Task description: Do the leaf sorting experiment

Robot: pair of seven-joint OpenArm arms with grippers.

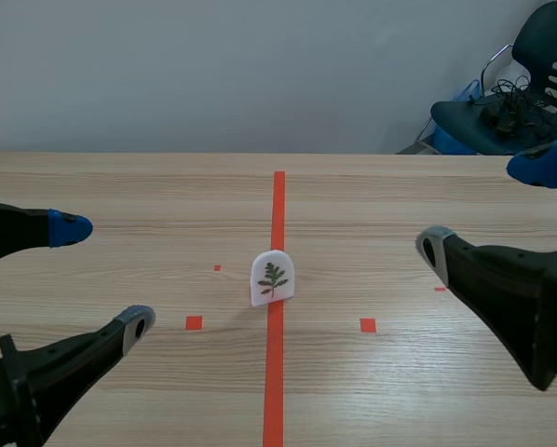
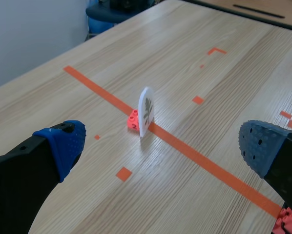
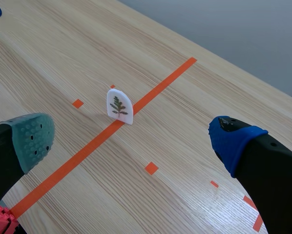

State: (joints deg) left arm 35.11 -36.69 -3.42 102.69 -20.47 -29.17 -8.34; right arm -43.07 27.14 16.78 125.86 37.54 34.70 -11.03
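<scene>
A small white arch-shaped card with a green leaf picture stands upright on the orange centre tape line, mid-table. From the left wrist view the leaf card shows edge-on, held by a red brick base behind it. The right wrist view has the leaf card face-on, well ahead of the fingers. My left gripper is open at the table's left, apart from the card. My right gripper is open at the right, also apart. Neither holds anything.
A dark office chair with cables on its seat stands beyond the table's far right corner. A red brick piece shows by my left gripper's finger, and the same red brick piece shows below my right gripper's finger.
</scene>
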